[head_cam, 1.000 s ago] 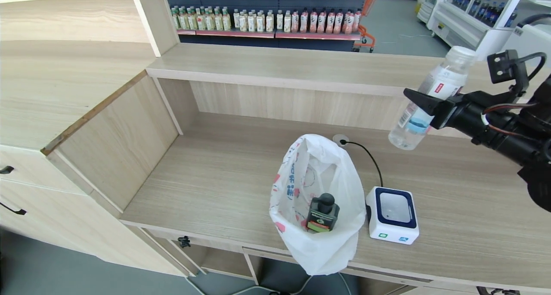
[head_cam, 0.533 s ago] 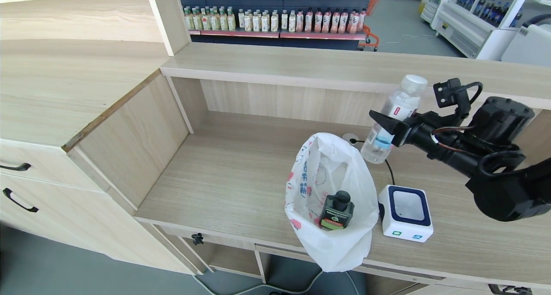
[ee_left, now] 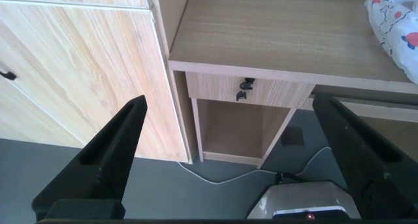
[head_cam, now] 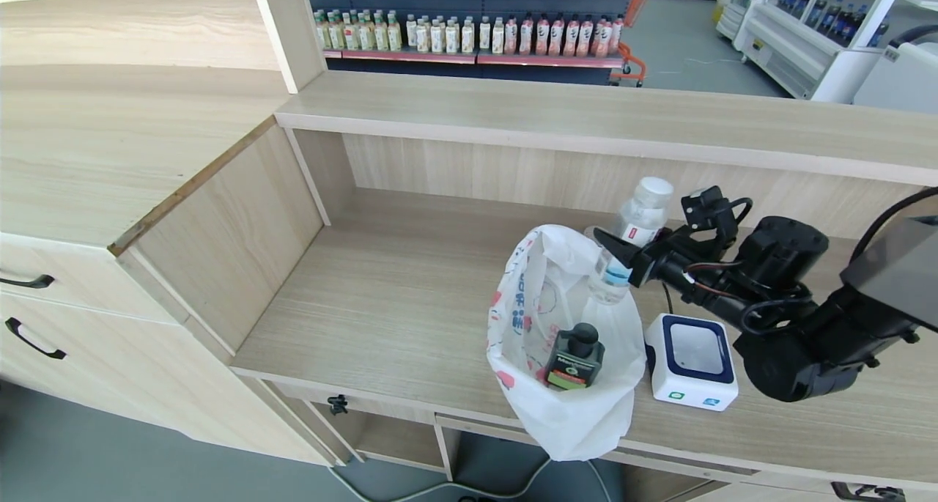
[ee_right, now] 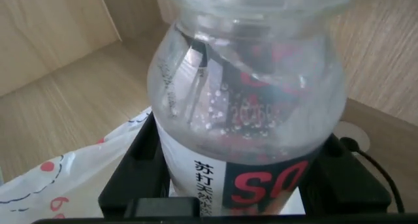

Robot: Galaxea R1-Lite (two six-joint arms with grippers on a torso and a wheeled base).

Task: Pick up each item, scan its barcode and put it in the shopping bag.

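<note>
Item: water bottle [head_cam: 639, 212], pinched in your right claw [head_cam: 623, 251] at shopping bag [head_cam: 564, 421] rim. Risk: thin bag collapses, bottle lands outside.

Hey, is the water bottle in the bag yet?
Not yet. The right claw holds the bottle, cap up, at the bag's open rim.

A shop: a checkout counter [head_cam: 410, 297] with a barcode scanner [head_cam: 692, 363], drink-stocked shelves [head_cam: 476, 58] and glass-fronted coolers [head_cam: 799, 55] behind.

Right arm in from 4 o'clock; right gripper [head_cam: 621, 259] jaws clamped on bottle [head_cam: 643, 207]. Left gripper [ee_left: 230, 164] jaws spread wide.
</note>
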